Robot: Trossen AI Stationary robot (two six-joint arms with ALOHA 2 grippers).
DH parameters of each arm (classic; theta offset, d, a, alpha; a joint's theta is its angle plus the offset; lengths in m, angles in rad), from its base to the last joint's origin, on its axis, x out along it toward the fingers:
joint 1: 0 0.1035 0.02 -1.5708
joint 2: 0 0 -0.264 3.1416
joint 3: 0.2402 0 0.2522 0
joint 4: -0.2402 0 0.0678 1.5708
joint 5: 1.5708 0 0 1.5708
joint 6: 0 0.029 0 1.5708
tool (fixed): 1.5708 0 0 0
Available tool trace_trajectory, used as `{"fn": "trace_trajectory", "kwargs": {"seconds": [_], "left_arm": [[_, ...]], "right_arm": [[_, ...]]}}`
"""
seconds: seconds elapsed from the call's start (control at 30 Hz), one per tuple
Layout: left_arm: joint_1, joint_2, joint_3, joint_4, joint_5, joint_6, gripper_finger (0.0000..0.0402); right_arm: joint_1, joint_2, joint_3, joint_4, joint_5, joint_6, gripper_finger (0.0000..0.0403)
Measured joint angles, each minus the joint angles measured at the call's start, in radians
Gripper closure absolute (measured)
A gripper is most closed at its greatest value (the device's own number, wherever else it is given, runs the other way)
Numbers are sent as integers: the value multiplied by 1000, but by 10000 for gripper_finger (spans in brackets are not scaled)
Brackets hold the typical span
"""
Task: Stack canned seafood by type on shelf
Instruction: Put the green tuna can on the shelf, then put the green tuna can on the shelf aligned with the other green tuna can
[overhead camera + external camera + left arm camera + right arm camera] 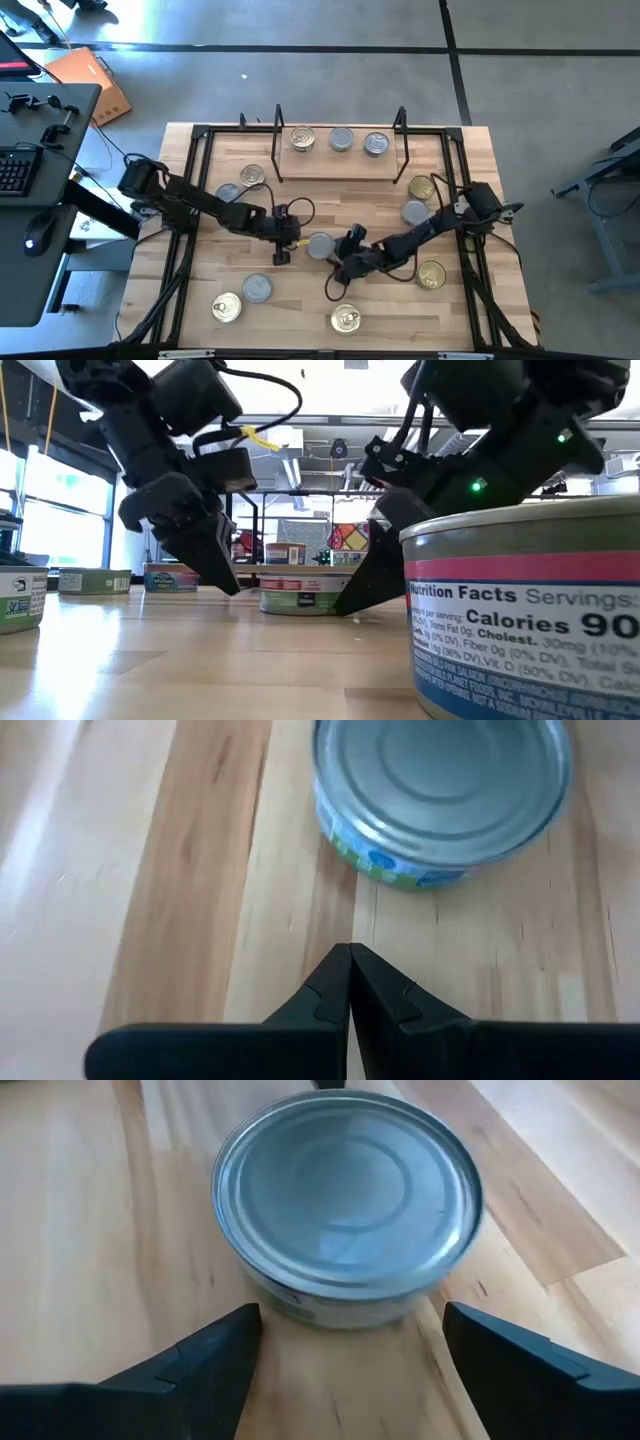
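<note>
— At the middle of the table [200, 140], what are you after?

— A grey-lidded tin [320, 244], flat on the wood between my 2 arms. My right claw [345, 1345] has its fingers spread wide, with the tin still in front of their tips, not yet touching. My left claw [281, 254] sits just beside the same tin with its fingers pressed together, holding nothing.

— How will it handle?

— My guess: stiff metal, fairly heavy for its size if full, and smooth. The paper label round the wall should give some friction; the lid and rim would be slick. It is short, so there is little wall to catch. I would close on the wall, across the widest part, fingertips low near the table.

— And where does it go?

— The shelf [340, 163] at the far edge already carries 3 tins in a row: 1 gold-lidded [302, 138], then 2 silver [341, 139]. By type, I judge this one belongs on a silver one. The other tins lie scattered around the table.
</note>
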Motion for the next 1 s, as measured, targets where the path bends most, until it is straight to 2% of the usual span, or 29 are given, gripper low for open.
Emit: {"fn": "trace_trajectory", "kwargs": {"seconds": [0.13, 0.3, 0.47, 0.6, 0.83, 1.0], "left_arm": [[-28, -41, -8, -35, -37, -3, 401], [-48, -53, -18, -13, -44, -4, 401], [-59, -24, -18, 6, -28, -3, 401], [-65, 0, -18, 18, -13, -8, 401], [-65, 63, -18, 130, 20, -21, 401], [-57, 90, -19, 225, 27, -20, 401]], "right_arm": [[5, -42, 0, -55, 18, 22, 113], [-16, -78, 1, -124, -75, 42, 122], [-45, -79, 1, -120, -148, -26, 119], [-81, -79, 1, -111, -220, -58, 95], [-97, -68, 1, -38, -255, -189, 27], [-95, -65, 0, 79, -236, -276, 16]]}}
